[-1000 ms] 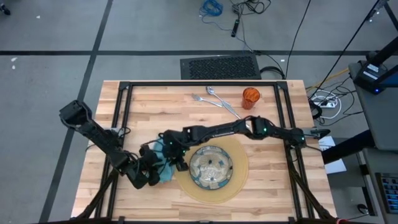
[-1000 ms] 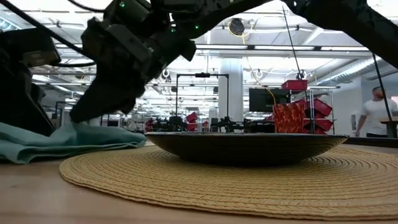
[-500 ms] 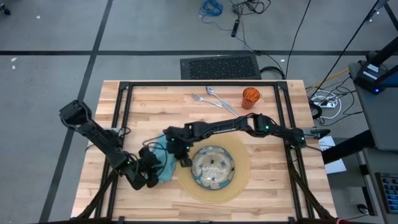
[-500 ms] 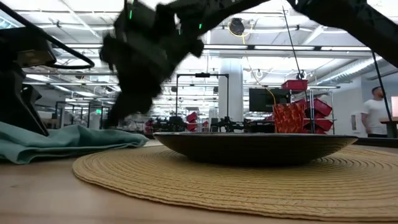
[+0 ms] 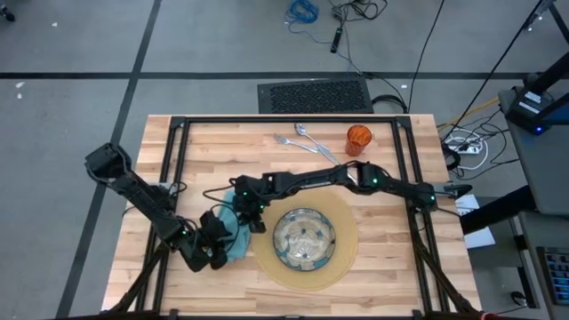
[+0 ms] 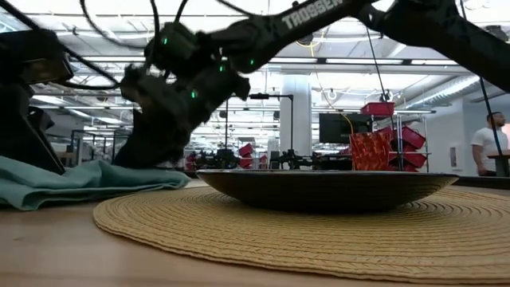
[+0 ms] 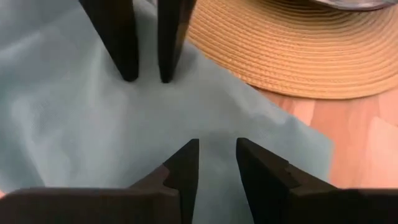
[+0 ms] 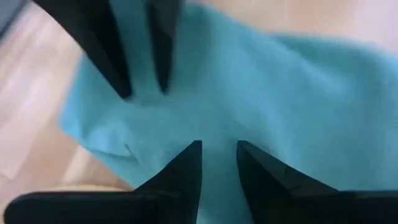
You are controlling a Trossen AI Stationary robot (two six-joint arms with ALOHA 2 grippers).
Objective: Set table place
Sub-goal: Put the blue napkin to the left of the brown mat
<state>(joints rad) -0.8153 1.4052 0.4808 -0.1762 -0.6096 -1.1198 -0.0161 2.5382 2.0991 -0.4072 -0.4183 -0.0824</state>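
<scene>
Napkin (image 7: 93,118) lies under both hands, beside the mat (image 7: 292,56). Left hand (image 7: 216,152) and right hand (image 8: 217,155) stand slightly parted; whether either pinches cloth I cannot tell.

Robotics lab or big open workshop hall: grey floor (image 5: 80,53) with dark tape lines, loose cables (image 5: 356,18), plank bench (image 5: 382,267) on black rails, ceiling strip lights (image 6: 319,60), racks with red bins (image 6: 390,119), a monitor (image 6: 335,126), person (image 6: 492,143) standing far off.
</scene>
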